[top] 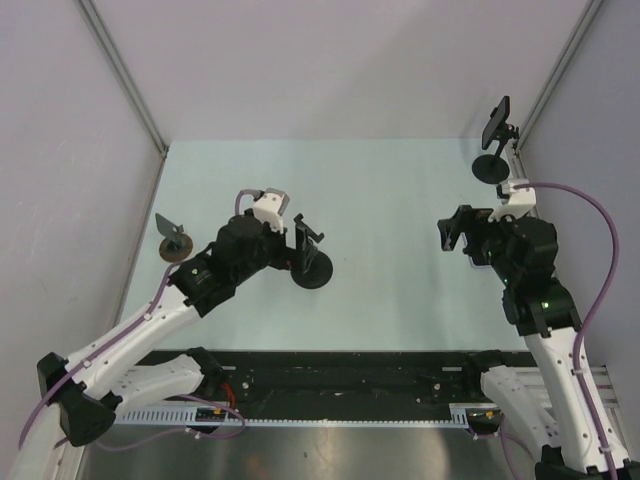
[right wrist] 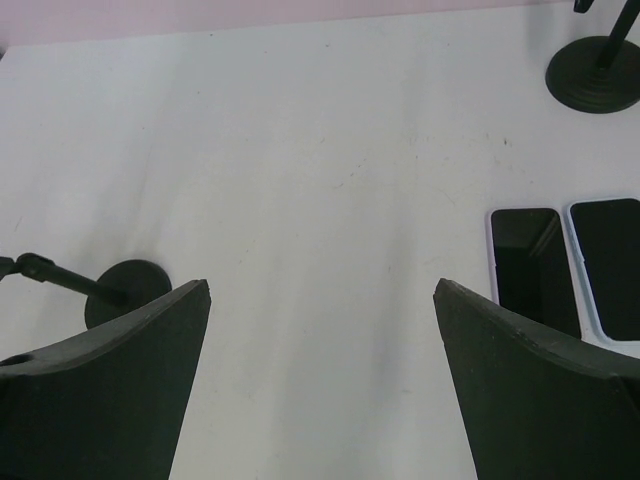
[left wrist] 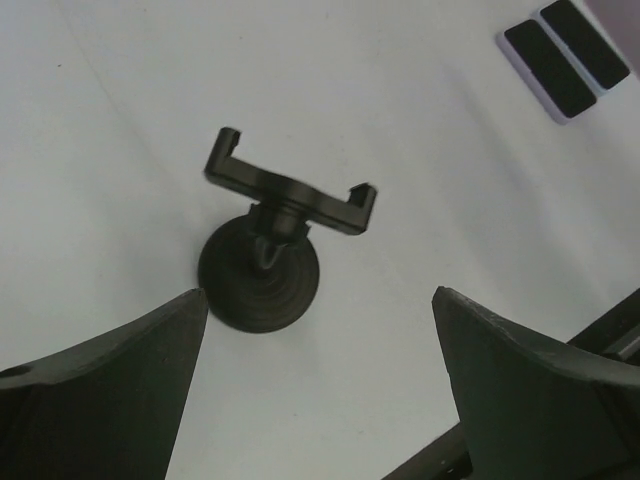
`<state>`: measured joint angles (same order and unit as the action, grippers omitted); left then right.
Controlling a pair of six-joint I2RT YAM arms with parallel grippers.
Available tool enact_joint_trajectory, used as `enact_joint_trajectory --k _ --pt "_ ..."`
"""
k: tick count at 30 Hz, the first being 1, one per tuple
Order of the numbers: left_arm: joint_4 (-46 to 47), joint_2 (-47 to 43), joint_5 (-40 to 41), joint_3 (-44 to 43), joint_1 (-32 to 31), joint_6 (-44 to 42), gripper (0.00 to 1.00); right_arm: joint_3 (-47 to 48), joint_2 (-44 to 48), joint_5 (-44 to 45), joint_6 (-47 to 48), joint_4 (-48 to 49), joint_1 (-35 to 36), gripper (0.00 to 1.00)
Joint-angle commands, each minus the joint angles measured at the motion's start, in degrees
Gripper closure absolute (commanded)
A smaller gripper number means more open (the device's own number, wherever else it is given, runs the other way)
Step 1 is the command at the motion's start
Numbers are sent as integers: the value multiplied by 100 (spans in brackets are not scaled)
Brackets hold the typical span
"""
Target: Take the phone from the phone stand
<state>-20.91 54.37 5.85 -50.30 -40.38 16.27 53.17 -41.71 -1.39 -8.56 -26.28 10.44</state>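
A dark phone [top: 497, 122] sits clamped on a black phone stand [top: 493, 166] in the far right corner of the table. My right gripper [top: 452, 233] hovers open and empty, well short of that stand. In the right wrist view its jaws [right wrist: 322, 283] frame bare table, and a stand's round base [right wrist: 595, 75] shows at the top right with its top cut off. My left gripper [top: 300, 245] is open and empty just behind a second black stand [top: 312, 266]. That stand's clamp [left wrist: 290, 195] holds nothing, and its base [left wrist: 258, 280] lies ahead of the left gripper [left wrist: 320, 291].
Two phones [right wrist: 565, 270] lie flat side by side on the table to the right of my right gripper. They also appear far off in the left wrist view as two phones [left wrist: 565, 55]. A third small stand [top: 172, 240] is at the table's left edge. Walls close in the sides and back.
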Motion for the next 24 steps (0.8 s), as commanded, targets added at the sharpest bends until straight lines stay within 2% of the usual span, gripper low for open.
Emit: enact_joint_trajectory --k 1,7,14,24 --pt "166 354 1064 -620 -523 858 0 -113 427 121 90 -368 55 0" --pt "157 1030 1805 -972 -585 1203 0 -219 787 130 346 -492 186 0" --pt "148 1831 2192 -1535 -585 1001 3 -456 1095 1148 785 -465 977 0" --pt "78 2148 2166 -1544 -567 1071 32 -878 1648 2081 1128 -255 1839 0"
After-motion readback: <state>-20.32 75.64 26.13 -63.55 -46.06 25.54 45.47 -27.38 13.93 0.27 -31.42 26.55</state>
